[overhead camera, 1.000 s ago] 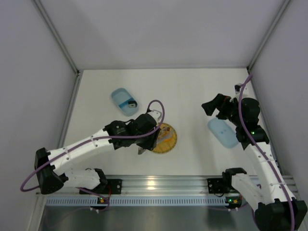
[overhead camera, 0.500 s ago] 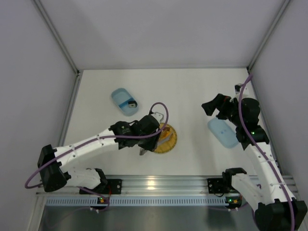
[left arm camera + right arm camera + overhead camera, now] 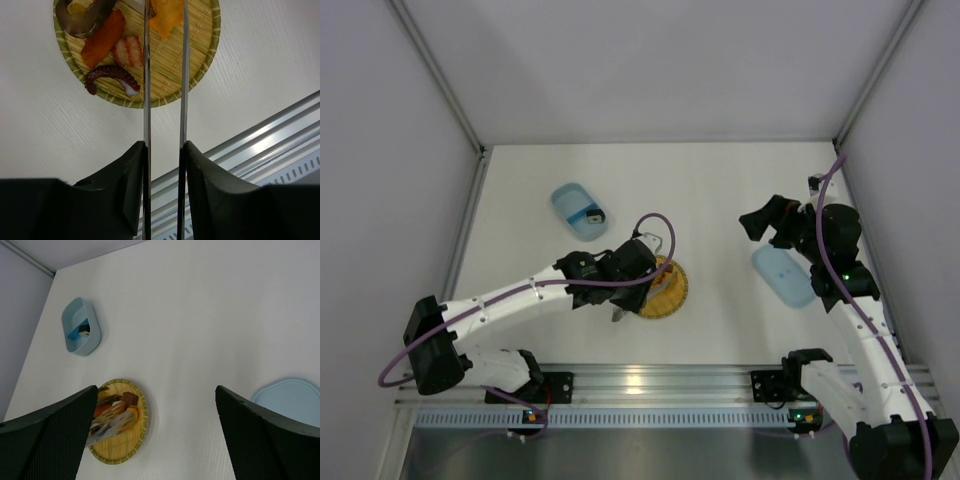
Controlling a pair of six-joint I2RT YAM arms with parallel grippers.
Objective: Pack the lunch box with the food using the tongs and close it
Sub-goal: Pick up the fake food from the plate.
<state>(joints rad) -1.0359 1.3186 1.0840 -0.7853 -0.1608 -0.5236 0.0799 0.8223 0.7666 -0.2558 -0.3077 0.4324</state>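
My left gripper (image 3: 165,145) is shut on the silver tongs (image 3: 146,100), with one finger pressing on each arm. The tongs reach over the round woven plate (image 3: 210,45), their two arms on either side of an orange food piece (image 3: 165,15). Whether they pinch it I cannot tell. More food lies on the plate: an orange stick (image 3: 102,40), a red-and-white piece (image 3: 129,50) and a dark curled piece (image 3: 107,77). The light-blue lunch box (image 3: 578,212) stands uncovered at the back left with a dark piece inside. Its lid (image 3: 782,276) lies flat at the right. My right gripper (image 3: 760,222) hangs open above the table beside the lid.
The plate (image 3: 670,290) sits near the table's front edge, just behind the aluminium rail (image 3: 650,380) that carries the arm bases. White walls close in the table on the left, back and right. The left arm stretches low across the front left.
The left arm's elbow and wrist have crept a little to the right, with the tongs staying over the plate. The right arm has not moved.
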